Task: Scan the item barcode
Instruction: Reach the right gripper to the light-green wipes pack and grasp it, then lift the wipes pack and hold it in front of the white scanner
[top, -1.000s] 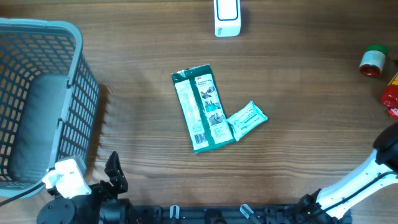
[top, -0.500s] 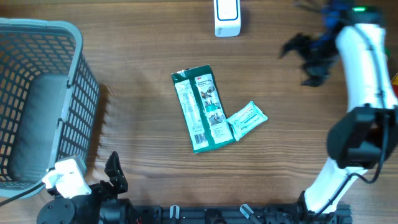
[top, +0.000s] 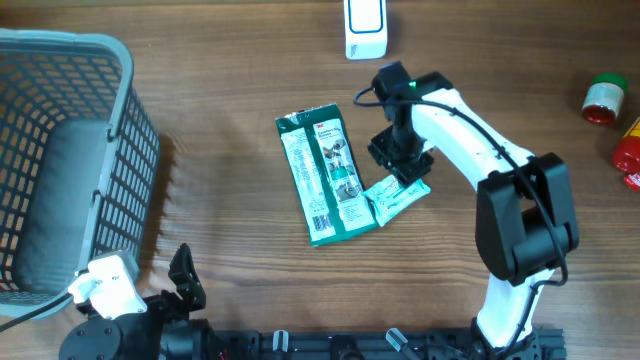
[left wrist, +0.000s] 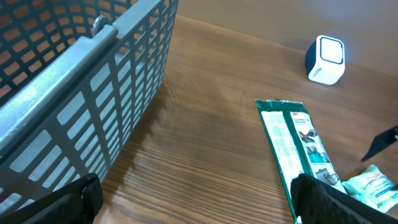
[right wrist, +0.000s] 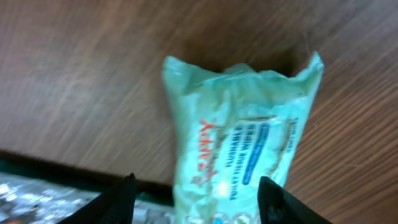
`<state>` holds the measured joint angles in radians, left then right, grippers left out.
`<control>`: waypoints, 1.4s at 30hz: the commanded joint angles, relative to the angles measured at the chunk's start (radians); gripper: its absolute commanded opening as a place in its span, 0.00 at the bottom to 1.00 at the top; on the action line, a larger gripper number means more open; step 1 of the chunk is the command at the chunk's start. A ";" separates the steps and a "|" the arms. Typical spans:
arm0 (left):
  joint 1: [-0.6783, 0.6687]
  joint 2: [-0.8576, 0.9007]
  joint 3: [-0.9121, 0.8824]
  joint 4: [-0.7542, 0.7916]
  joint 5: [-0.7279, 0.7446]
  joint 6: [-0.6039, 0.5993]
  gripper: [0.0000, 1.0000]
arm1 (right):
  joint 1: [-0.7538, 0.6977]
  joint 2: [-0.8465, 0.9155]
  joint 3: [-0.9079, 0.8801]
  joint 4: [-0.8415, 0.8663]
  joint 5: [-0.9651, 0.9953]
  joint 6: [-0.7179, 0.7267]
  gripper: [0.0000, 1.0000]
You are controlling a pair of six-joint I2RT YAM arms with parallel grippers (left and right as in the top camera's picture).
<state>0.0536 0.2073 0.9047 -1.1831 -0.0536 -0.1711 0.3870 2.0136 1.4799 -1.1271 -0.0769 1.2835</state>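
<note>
Progress: early stage, by judgement. No item is lifted and nothing faces the scanner (top: pixel 364 28).
Done: the right gripper (top: pixel 403 165) is placed over the wipes packet (top: pixel 400 192).
Left to do: close on the packet, lift it, carry it to the scanner and turn its barcode toward the scanner face. No barcode on this packet shows in any view.
Item location: the wipes packet lies flat on the table (top: pixel 230 90), well apart from the scanner, on the robot's side of it and slightly to the right.
Second item: a long green packet (top: pixel 325 175) lies nearer the robot than the scanner, with one end touching the wipes packet.
Right arm pose: stretched across the table, wrist pointing down at the packet.
Right gripper state: jaws partly apart — one finger (right wrist: pixel 121 199) on each side of the packet, with no clamp visible.
Left arm pose: parked at the robot's edge, far from the scanner and beside the basket (top: pixel 125 120).
Left gripper (left wrist: pixel 193 208) state: jaws wide, holding nothing.
</note>
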 commanded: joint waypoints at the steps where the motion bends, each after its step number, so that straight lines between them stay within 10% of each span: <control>1: -0.004 -0.005 0.001 0.002 0.008 -0.005 1.00 | 0.005 0.009 -0.031 0.044 0.012 0.025 0.61; 9: -0.004 -0.005 0.001 0.002 0.008 -0.005 1.00 | 0.033 0.140 -0.031 0.048 -0.034 -0.005 0.56; 15: -0.004 -0.005 0.001 0.002 0.008 -0.005 1.00 | 0.029 0.172 -0.031 0.014 -0.038 -0.074 0.12; 21: -0.004 -0.005 0.001 0.002 0.008 -0.005 1.00 | -0.005 0.145 0.050 0.090 -0.258 -0.543 0.04; 31: -0.004 -0.005 0.001 0.002 0.008 -0.005 1.00 | -0.097 -0.043 0.115 0.079 -1.239 -1.598 0.04; 42: -0.004 -0.005 0.001 0.002 0.008 -0.005 1.00 | -0.049 -0.041 0.109 0.114 -1.547 -1.940 0.05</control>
<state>0.0536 0.2073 0.9047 -1.1828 -0.0536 -0.1711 0.3313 1.9877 1.5772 -1.0245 -1.4761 -0.5594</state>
